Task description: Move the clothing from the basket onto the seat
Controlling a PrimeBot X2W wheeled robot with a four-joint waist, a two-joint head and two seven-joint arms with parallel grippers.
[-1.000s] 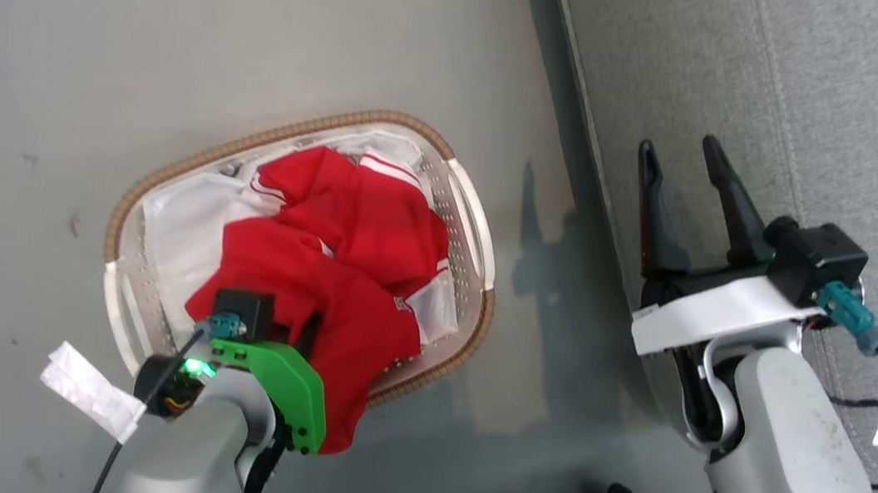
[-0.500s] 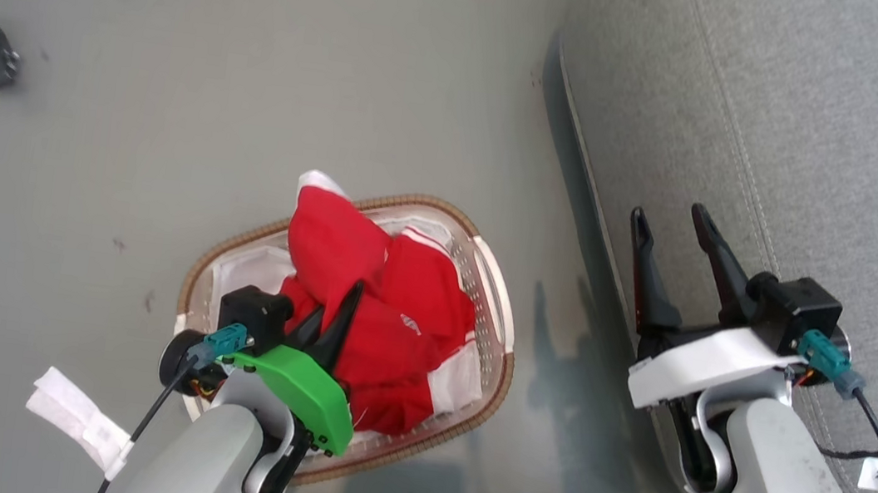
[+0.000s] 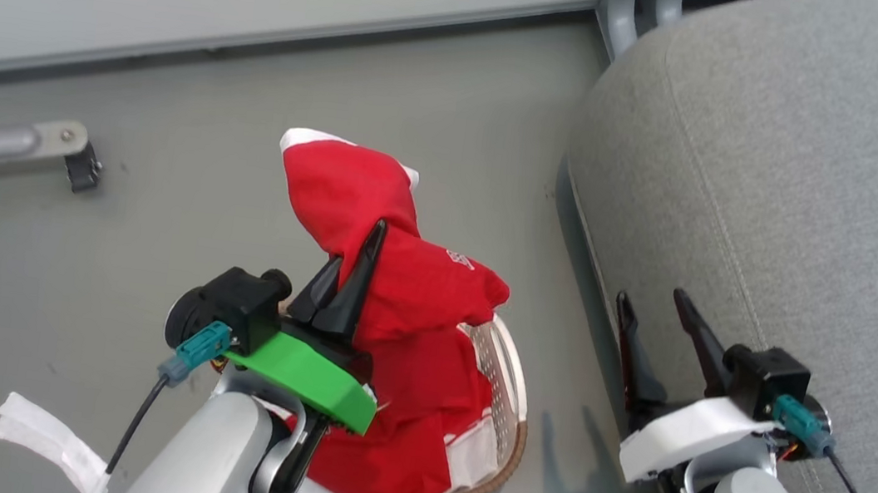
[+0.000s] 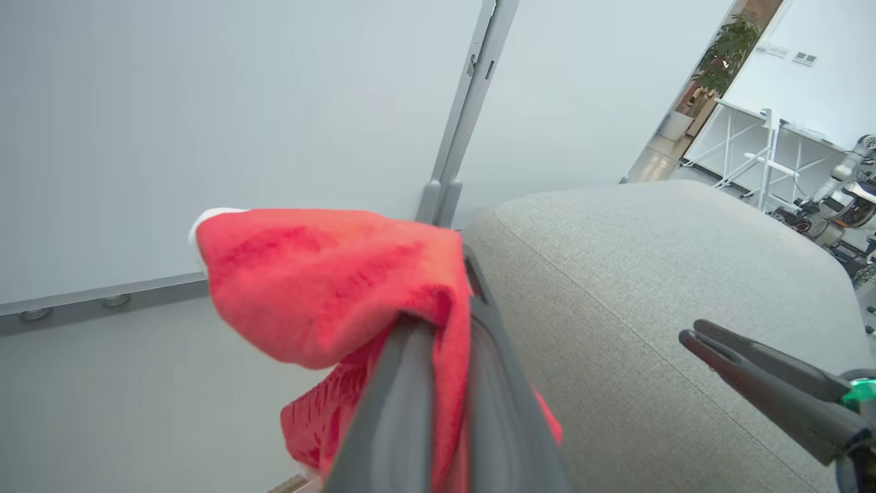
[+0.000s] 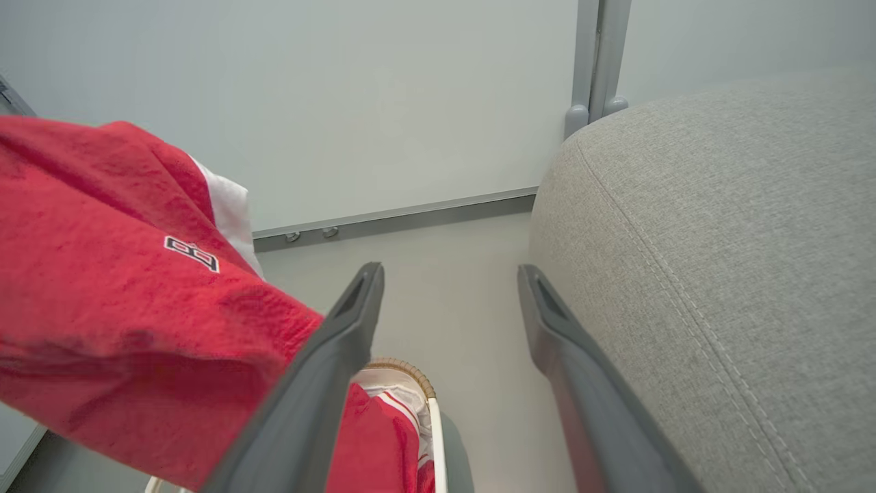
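Left forearm rises from the lower edge of the head view, the left gripper with its jaws clenched on the red clothing. The pinched fold stands above the basket, and the rest drapes into it. The basket sits on the floor beside the grey seat. The right gripper hovers at the seat's edge, jaws released and parted.

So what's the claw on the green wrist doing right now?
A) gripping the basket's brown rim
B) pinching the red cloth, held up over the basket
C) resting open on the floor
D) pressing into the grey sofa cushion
B: the left gripper is shut on the red clothing, whose lower part hangs down into the basket.
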